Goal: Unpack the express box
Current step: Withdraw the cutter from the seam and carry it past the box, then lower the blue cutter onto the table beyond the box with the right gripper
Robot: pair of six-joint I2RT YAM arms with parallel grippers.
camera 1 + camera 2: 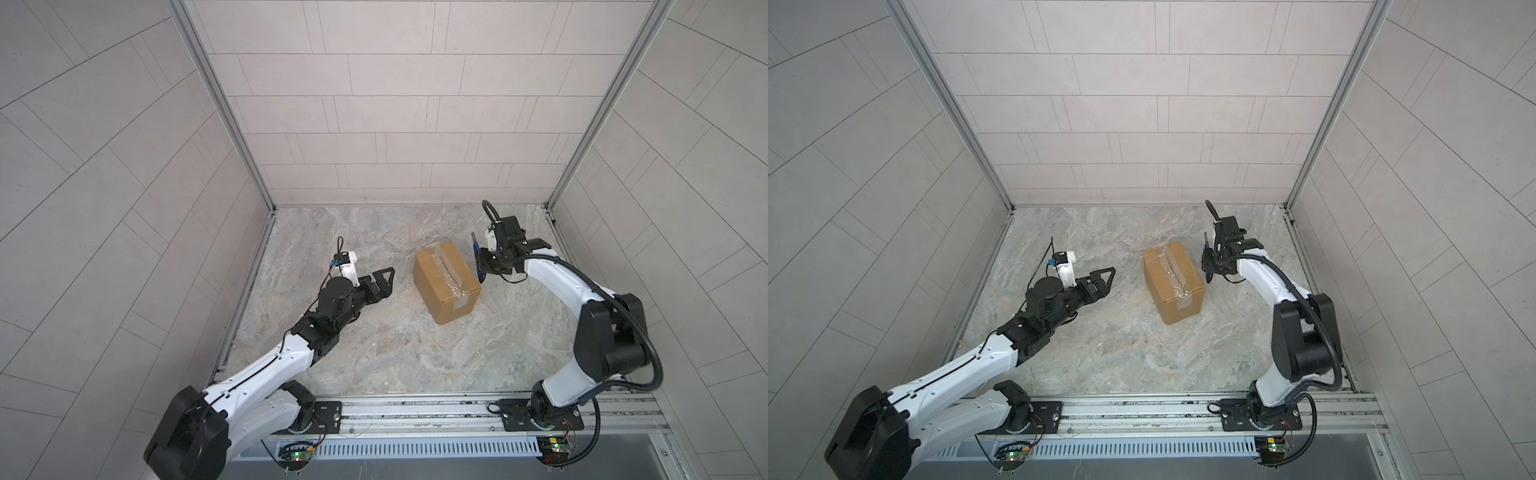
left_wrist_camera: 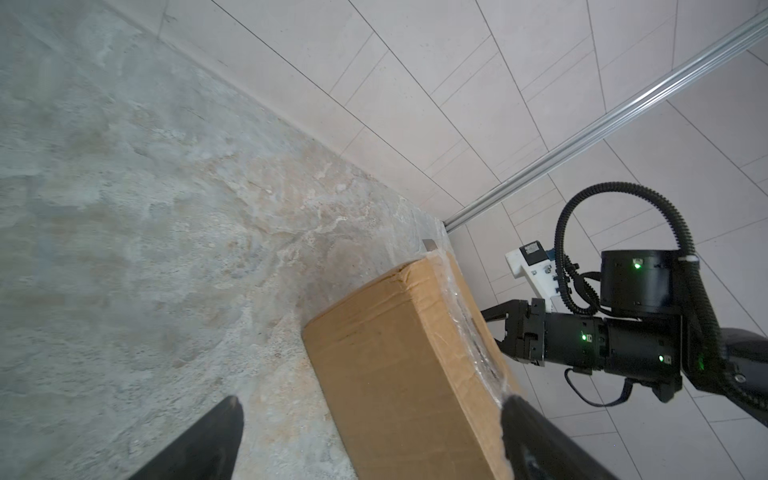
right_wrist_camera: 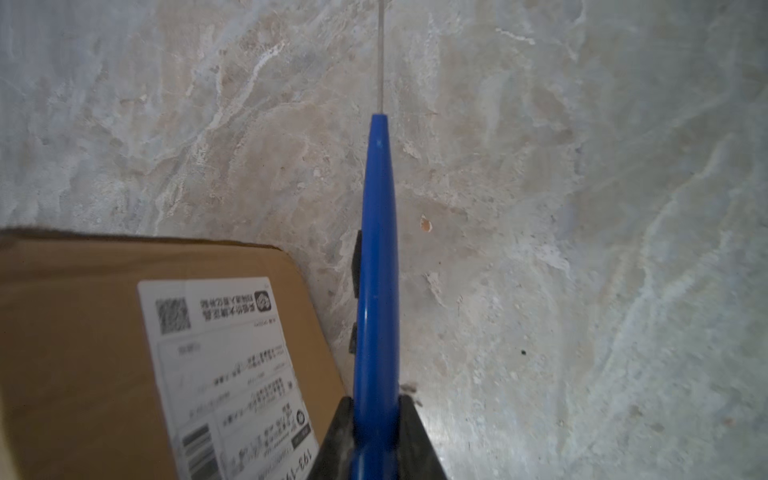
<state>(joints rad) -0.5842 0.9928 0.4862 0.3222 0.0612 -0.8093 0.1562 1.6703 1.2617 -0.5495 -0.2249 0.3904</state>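
Two grippers bracket the work. My left gripper (image 1: 384, 284) stands with its jaws fully spread and holds nothing. My right gripper (image 1: 484, 266) is clamped on a blue-handled cutter with a thin metal blade (image 3: 378, 249).

Handling, as I judge it:
- The small brown rectangular cardboard express box (image 1: 446, 280) is probably light, so it will slide on the smooth marble-patterned tabletop (image 1: 353, 353) if it is pushed without bracing.
- The cardboard is stiff at edges and corners and yields mid-panel.
- The clear shiny tape strip (image 1: 446, 270) along the top flap seam is slick, so it offers poor purchase.
- Recommended hold: left jaws across two opposite side walls, near the edges, leaving the seam free for the blade.

Position: the box rests flat, seam upward and sealed, between my grippers. The left gripper is near the box's left side, apart from it and aimed at it. The right gripper hangs just beside the right side. In the right wrist view the cutter runs alongside a face bearing a white printed label (image 3: 232, 365), with no visible contact.
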